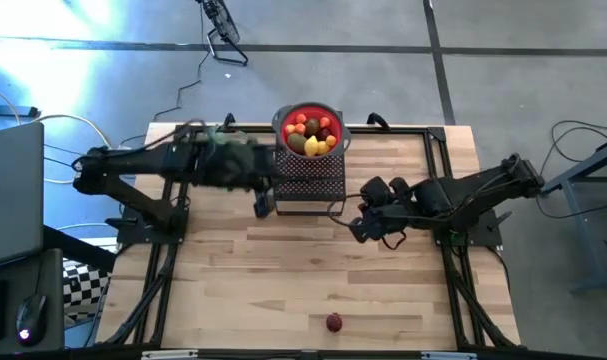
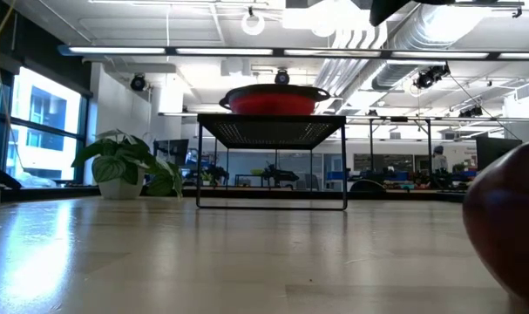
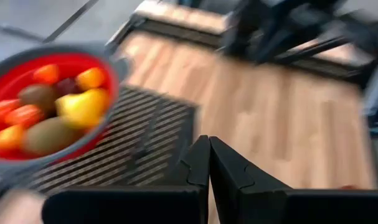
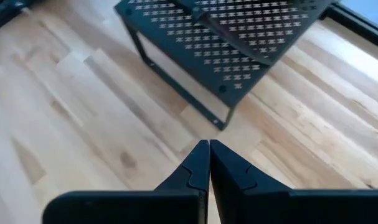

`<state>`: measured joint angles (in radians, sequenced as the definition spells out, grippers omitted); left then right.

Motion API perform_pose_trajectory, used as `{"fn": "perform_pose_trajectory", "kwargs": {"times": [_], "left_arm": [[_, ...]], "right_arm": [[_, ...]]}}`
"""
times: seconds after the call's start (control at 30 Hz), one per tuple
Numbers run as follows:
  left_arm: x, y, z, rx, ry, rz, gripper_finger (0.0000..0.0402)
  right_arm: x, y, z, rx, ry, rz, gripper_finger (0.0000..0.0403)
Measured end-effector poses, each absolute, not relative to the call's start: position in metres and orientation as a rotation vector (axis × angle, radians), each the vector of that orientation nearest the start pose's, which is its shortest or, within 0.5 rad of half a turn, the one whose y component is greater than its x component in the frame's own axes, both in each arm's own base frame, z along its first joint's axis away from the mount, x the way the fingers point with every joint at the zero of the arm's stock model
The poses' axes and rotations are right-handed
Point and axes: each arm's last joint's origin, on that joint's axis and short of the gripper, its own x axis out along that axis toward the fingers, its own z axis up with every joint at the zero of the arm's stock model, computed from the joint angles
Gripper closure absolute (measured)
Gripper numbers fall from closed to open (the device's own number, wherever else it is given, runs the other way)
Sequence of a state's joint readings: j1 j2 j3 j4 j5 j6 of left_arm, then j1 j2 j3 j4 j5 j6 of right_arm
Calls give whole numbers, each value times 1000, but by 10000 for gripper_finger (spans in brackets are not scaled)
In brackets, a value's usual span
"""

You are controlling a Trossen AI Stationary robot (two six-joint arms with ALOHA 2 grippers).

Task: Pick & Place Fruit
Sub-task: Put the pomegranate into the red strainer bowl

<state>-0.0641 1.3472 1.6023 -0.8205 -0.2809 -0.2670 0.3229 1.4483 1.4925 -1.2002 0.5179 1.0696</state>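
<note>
Fruit (image 1: 310, 133) fills the red bowl (image 1: 335, 113) at the table's far edge: a lemon (image 3: 84, 106), brown-green ovals, orange and red pieces piled together. The bowl sits on a black perforated rack (image 1: 311, 184). One dark red ball (image 1: 334, 322) lies alone on the wood near the front edge, well apart from everything else. My left gripper (image 1: 264, 204) hangs just beside the rack's near-left corner, its fingers (image 3: 198, 171) pressed flat together with nothing between them. My right gripper (image 1: 360, 229) rests over bare table (image 1: 233, 270) on the rack's other side, fingers (image 4: 221, 167) likewise closed tight and empty.
</note>
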Motion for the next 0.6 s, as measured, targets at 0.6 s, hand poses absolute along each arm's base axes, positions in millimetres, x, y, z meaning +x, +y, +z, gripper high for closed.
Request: {"fn": "perform_pose_trajectory", "kwargs": {"times": [0.6], "left_arm": [[216, -108, 400, -169, 378, 204, 401]], "right_arm": [[280, 123, 371, 640, 538, -367, 400]]}}
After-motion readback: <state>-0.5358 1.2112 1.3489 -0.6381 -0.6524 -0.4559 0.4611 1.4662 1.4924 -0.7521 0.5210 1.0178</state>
